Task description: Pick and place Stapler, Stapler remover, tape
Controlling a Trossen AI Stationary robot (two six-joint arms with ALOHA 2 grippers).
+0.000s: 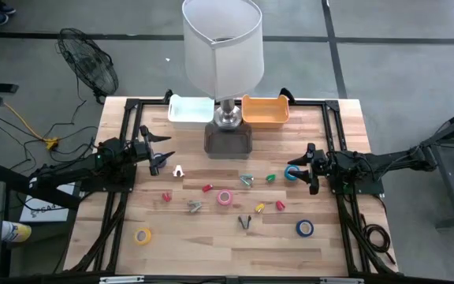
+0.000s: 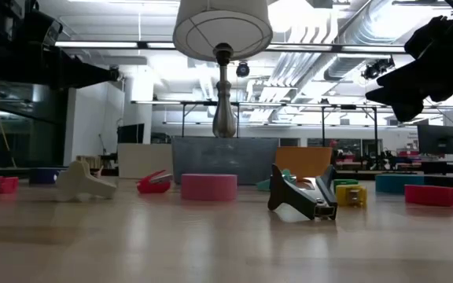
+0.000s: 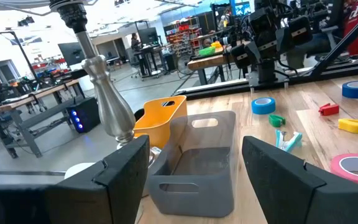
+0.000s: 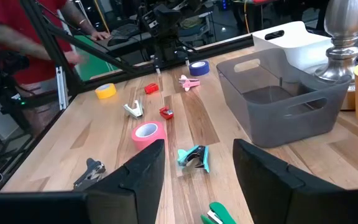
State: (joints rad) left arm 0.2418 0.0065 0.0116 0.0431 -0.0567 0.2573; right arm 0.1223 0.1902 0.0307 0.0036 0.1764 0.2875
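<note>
Both grippers hover open above the table and hold nothing. My left gripper is at the left side, with a white stapler remover just beside it. My right gripper is at the right side, beside a blue tape roll. A pink tape roll lies in the middle. A yellow roll and another blue roll lie nearer the front edge. The black stapler remover rests open on the wood. A teal remover lies mid-table.
A lamp stands at the far middle, behind a grey bin and between a white bin and an orange bin. Small red, green and yellow staplers and a grey remover are scattered. A person in red is beyond the table.
</note>
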